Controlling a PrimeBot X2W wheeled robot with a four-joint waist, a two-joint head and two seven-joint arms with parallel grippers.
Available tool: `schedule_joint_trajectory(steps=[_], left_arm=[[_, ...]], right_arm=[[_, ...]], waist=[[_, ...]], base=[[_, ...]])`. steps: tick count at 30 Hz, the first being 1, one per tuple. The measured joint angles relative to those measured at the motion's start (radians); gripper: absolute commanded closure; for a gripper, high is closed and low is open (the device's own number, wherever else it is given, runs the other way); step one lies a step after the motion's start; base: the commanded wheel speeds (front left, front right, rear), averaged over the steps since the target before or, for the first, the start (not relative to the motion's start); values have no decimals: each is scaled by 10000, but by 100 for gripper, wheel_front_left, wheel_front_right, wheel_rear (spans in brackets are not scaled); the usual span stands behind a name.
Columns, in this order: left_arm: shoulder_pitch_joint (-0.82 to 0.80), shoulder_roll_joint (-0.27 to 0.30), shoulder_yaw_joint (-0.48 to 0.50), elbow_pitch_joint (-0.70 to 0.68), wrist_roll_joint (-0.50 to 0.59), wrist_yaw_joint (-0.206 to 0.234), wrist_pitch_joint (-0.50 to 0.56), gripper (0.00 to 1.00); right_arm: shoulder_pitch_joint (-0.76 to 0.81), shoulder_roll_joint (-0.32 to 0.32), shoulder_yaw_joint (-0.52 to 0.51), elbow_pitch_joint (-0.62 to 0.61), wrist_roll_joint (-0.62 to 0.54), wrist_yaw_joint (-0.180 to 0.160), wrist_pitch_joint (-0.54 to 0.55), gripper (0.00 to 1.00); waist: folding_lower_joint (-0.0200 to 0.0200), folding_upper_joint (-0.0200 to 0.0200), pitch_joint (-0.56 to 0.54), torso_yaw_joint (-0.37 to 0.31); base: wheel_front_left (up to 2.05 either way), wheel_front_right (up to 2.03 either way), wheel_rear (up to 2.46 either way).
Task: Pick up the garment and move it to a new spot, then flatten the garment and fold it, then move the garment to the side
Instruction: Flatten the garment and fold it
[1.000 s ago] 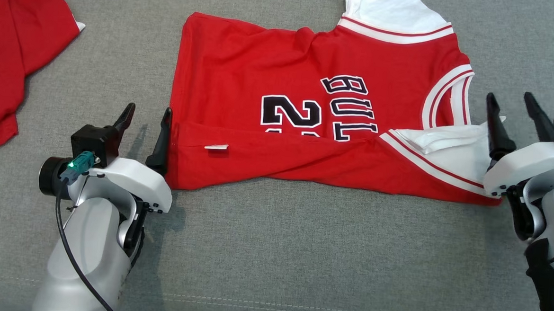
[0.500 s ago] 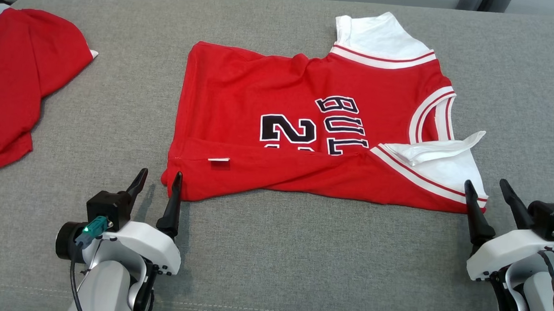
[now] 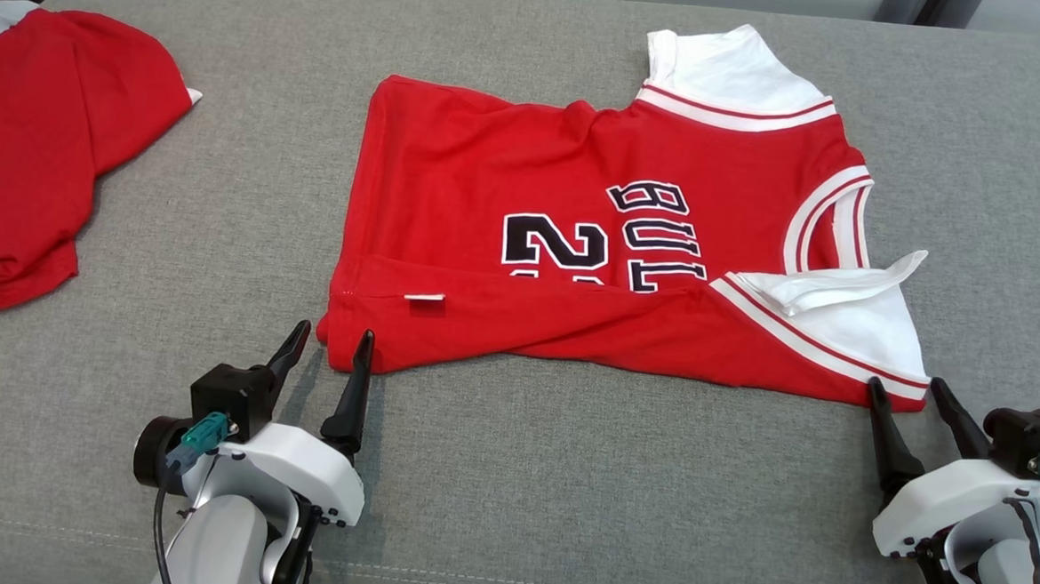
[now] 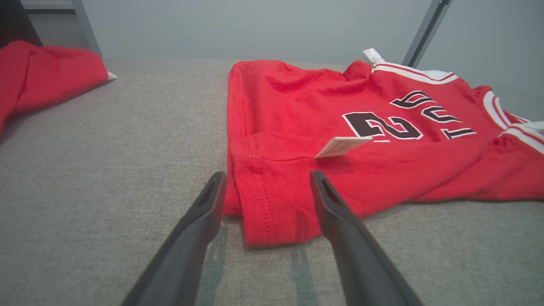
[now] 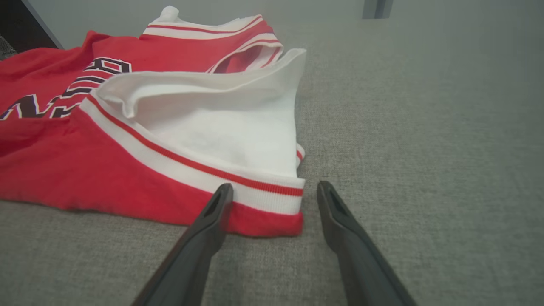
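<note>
The garment is a red jersey with white trim and black print. It lies flat on the grey cushion, its near edge folded up over the front. My left gripper is open at the near-left corner, and in the left wrist view that red hem corner lies between the fingers of the left gripper. My right gripper is open at the near-right corner. In the right wrist view the striped white corner of the garment sits between the fingers of the right gripper. Neither gripper holds anything.
A second red cloth lies bunched at the far left of the cushion, also seen as a red cloth in the left wrist view. A white tag sticks out of the fold. Bare grey fabric stretches in front of the jersey.
Both grippers have drawn back toward me from the jersey's sides to its near corners. The head view has also shifted. The jersey itself lies as before.
</note>
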State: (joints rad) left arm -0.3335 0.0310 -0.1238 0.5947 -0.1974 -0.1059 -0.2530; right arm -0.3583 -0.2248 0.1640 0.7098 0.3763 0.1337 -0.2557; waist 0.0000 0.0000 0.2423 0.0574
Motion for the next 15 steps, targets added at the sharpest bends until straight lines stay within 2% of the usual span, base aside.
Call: schedule_joint_trajectory(steps=[2,3,4,5,6,15], left_arm=[[0,2,-63,-6,-27,0,0,0],[1,2,-115,-4,-107,0,0,0],[1,2,-174,8,-222,0,0,0],[1,2,-240,25,-295,-13,0,0],[1,2,-313,67,-360,-79,0,0],[1,4,-704,370,-775,-176,0,0]], right_arm=[[-3,2,40,107,33,0,0,45],[-9,-4,50,130,35,0,0,64],[-20,-2,61,138,36,0,0,78],[-35,-2,71,142,40,0,0,78],[-61,0,79,144,54,0,0,100],[-176,-15,105,96,119,2,0,100]], waist=[[0,0,22,28],[0,0,36,42],[0,0,54,53],[0,0,75,64],[0,0,96,72],[0,0,208,71]], base=[[0,0,0],[0,0,0],[0,0,0],[0,0,0],[0,0,0],[0,0,0]])
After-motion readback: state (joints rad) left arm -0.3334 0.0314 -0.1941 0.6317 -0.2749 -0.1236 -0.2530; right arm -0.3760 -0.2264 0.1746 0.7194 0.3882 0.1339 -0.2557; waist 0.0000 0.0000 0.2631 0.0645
